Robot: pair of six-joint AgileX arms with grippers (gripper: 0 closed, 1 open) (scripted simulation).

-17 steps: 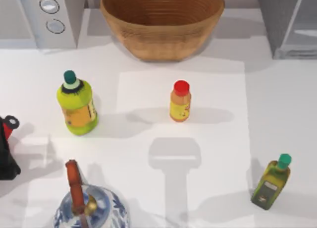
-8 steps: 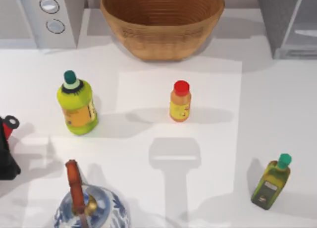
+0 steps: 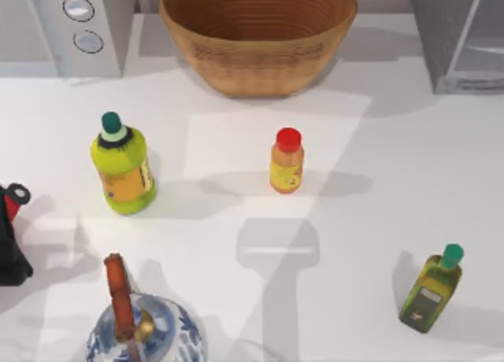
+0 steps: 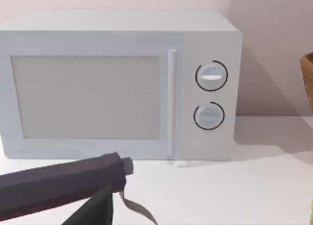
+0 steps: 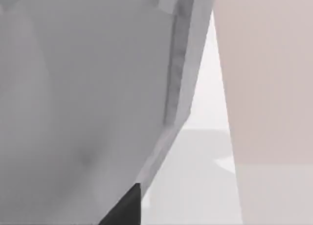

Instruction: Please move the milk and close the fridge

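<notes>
Nearest the bench (image 3: 354, 220) front stand a blue-and-white teapot (image 3: 142, 330) on the left and an oil bottle (image 3: 429, 291) on the right. Farther back are a green bottle (image 3: 122, 169) and an orange bottle (image 3: 286, 161). Along the back come a microwave (image 3: 79, 24), a basket (image 3: 260, 63) and, in the far right corner, the fridge (image 3: 441, 31).

The fridge stands upright, long axis vertical, with its dark side turned toward the basket. Its paler door panel angles out toward the bench front (it looks ajar). Where the milk sits I cannot tell.

The right pincer (image 5: 123, 208) is close against the fridge's grey face, beside the door edge; wide or narrow, I cannot tell. The left pincer (image 4: 105, 193) hangs in front of the microwave, seemingly idle; its state I cannot tell either.

The step in hand looks like closing the fridge. The next move probably calls for a steady push on the door's free edge, swinging it flush without shifting the cabinet.
</notes>
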